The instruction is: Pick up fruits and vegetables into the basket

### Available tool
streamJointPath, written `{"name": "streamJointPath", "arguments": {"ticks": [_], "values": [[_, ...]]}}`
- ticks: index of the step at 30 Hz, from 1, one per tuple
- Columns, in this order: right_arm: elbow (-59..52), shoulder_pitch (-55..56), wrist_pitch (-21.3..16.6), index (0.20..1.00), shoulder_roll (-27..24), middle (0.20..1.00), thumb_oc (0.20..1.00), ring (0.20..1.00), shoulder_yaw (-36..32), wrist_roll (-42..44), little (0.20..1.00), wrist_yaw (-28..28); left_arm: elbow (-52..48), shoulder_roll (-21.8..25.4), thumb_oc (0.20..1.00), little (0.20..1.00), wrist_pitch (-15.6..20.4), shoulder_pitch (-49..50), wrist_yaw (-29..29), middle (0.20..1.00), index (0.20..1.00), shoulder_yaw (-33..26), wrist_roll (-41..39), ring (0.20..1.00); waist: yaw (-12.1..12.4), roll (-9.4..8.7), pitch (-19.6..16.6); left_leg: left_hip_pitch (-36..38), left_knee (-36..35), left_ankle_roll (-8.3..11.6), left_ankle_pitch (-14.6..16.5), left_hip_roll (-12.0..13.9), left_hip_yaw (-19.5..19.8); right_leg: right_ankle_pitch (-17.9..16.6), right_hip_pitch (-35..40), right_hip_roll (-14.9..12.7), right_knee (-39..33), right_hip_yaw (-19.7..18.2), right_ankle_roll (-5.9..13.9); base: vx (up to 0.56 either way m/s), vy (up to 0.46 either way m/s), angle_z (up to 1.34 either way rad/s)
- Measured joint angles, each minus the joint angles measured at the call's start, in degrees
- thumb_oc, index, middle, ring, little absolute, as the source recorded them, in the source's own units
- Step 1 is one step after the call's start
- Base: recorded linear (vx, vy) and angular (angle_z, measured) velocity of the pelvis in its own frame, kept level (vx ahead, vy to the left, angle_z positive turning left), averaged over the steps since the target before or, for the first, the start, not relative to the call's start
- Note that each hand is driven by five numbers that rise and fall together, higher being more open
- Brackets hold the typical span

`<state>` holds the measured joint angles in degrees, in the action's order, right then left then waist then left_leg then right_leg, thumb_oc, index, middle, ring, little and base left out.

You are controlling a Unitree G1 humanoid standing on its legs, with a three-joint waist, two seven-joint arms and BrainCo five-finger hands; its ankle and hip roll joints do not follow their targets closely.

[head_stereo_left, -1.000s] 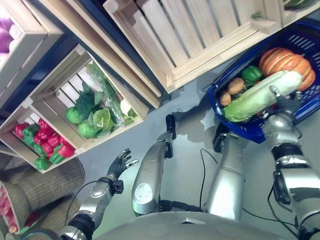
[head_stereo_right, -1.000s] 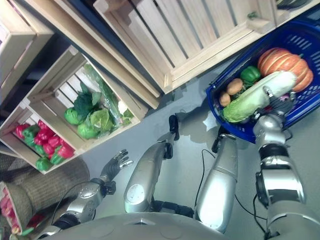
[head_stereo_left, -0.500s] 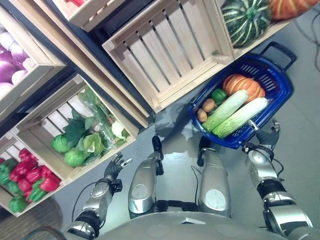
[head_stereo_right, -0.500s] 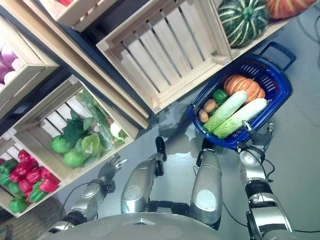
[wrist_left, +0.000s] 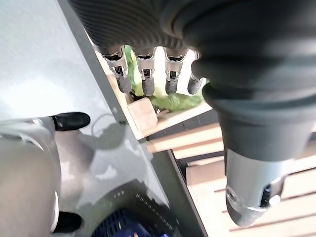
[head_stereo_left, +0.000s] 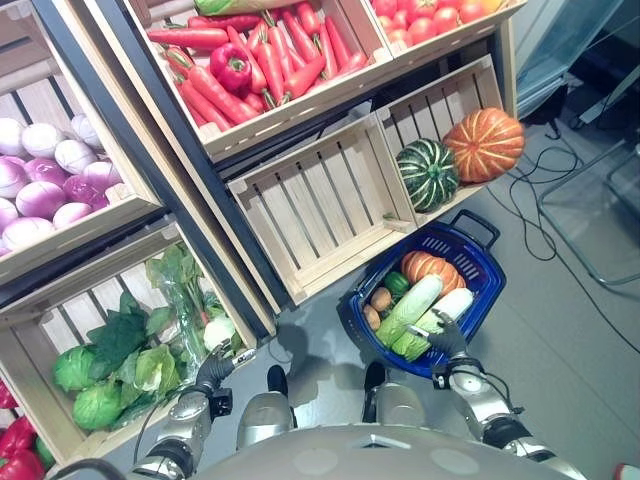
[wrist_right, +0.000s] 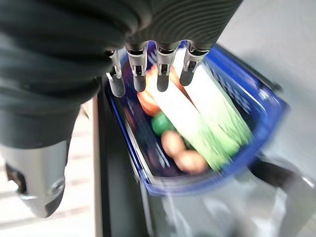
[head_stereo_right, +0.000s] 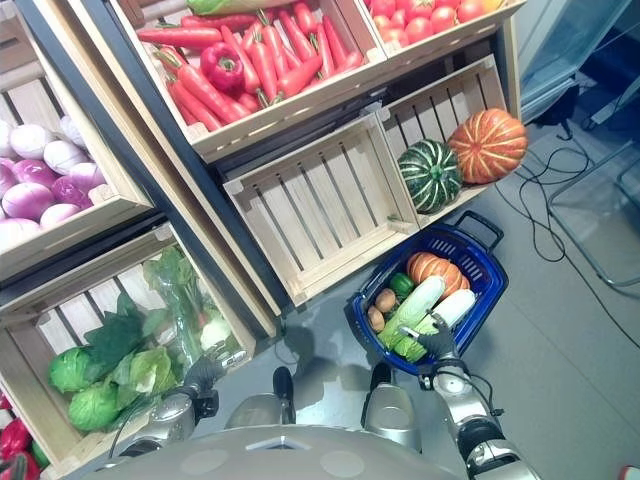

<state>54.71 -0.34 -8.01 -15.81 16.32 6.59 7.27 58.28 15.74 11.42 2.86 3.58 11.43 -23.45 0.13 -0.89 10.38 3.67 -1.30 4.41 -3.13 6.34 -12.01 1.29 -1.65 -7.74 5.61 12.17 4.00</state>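
Now two cabbages (head_stereo_left: 418,312) in basket (head_stereo_left: 487,262)

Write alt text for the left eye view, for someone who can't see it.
A blue basket on the grey floor holds two pale cabbages, a small pumpkin and potatoes; the right robot hand hovers open at its near edge. Wooden crates behind hold carrots, squashes and greens.
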Motion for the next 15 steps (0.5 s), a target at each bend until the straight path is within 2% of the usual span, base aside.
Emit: {"name": "streamJointPath", "arguments": {"ticks": [6, 9, 15], "values": [[6.2, 1.6, 4.7, 1.0, 1.2, 1.0, 1.0, 1.0, 0.3, 1.3, 1.0, -8.2, 2.6, -0.6, 1.0, 1.0, -0.1, 0.3, 2.1, 1.0, 1.0, 0.1, 1.1, 1.0, -0.1, 0.21, -3.4, 1.2, -1.6, -0.4, -0.1, -0.4, -0.2, -2.1, 2.4, 0.2, -4.6, 0.8, 0.48, -0.03, 0.039, 0.01], [10.7, 0.5, 7.6, 1.0, 1.1, 1.0, 1.0, 1.0, 0.2, 4.4, 1.0, -14.2, 4.7, -1.0, 1.0, 1.0, -0.3, 0.0, 4.3, 1.0, 1.0, 0.8, 1.2, 1.0, 0.0, 0.34, -4.4, 2.7, -3.0, -0.17, -0.5, -0.5, -0.2, -2.9, 4.5, 0.5, -6.8, 1.1, 0.54, 0.02, 0.048, 0.02], [12.8, 0.1, 11.0, 1.0, 1.0, 1.0, 1.0, 1.0, 0.2, 5.1, 1.0, -18.3, 7.1, -2.0, 1.0, 1.0, -2.5, -0.1, 7.0, 1.0, 1.0, 2.5, 2.8, 1.0, 0.0, 0.86, -5.7, 4.2, -3.8, 0.0, -0.7, -0.6, -0.2, -3.4, 7.0, 0.7, -8.8, 1.8, 0.64, 0.05, 0.038, 0.04]]}}
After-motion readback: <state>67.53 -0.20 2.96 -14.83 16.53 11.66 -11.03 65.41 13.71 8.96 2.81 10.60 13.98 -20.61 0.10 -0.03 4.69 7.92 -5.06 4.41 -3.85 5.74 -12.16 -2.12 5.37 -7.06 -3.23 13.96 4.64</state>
